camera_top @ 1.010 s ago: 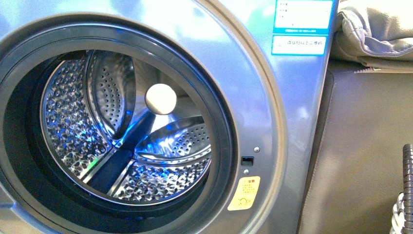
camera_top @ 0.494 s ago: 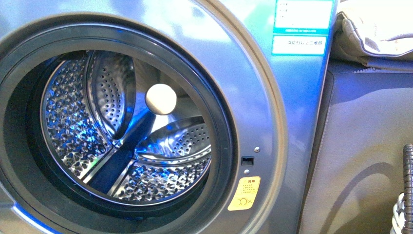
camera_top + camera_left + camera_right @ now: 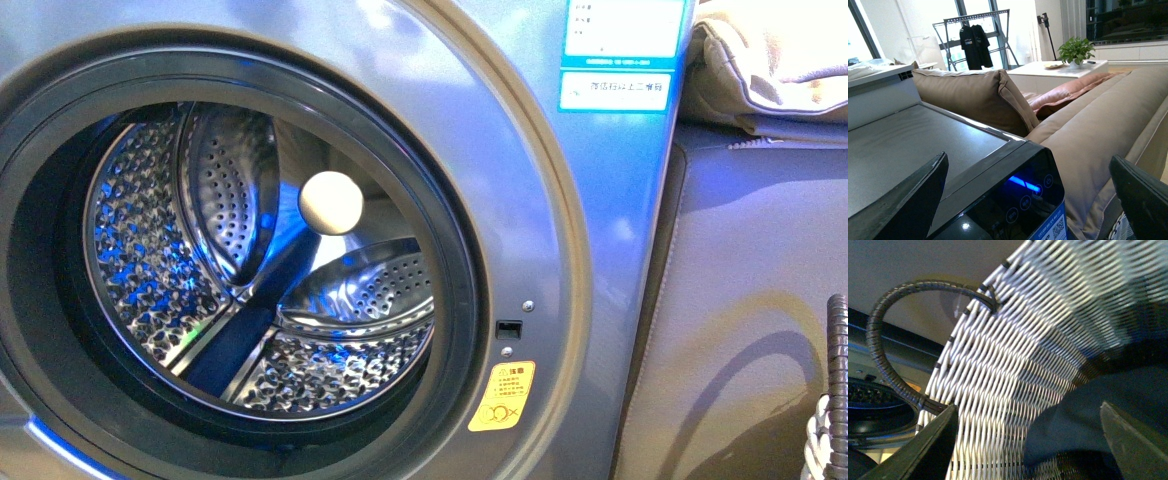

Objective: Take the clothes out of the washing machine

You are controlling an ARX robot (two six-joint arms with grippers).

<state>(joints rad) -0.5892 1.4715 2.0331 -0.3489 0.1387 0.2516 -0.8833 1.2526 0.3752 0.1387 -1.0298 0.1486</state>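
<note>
Right gripper [image 3: 1028, 407]: gapes wide, clamps nothing. Just beyond its fingers lie the dark navy clothes [image 3: 1083, 415], inside the woven basket [image 3: 1013, 330]. Left gripper [image 3: 1028, 157]: equally wide apart, unloaded, hovers beside the washing machine [image 3: 908, 145] top panel.

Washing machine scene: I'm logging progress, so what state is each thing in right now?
washing machine: door open, latch slot exposed.
drum: no clothes visible inside.
panel light: lit blue.
clothes: out of the drum, lying limp against the basket.
basket: clothes resting against its weave.
left tool: open, empty.
right tool: open, empty.
</note>
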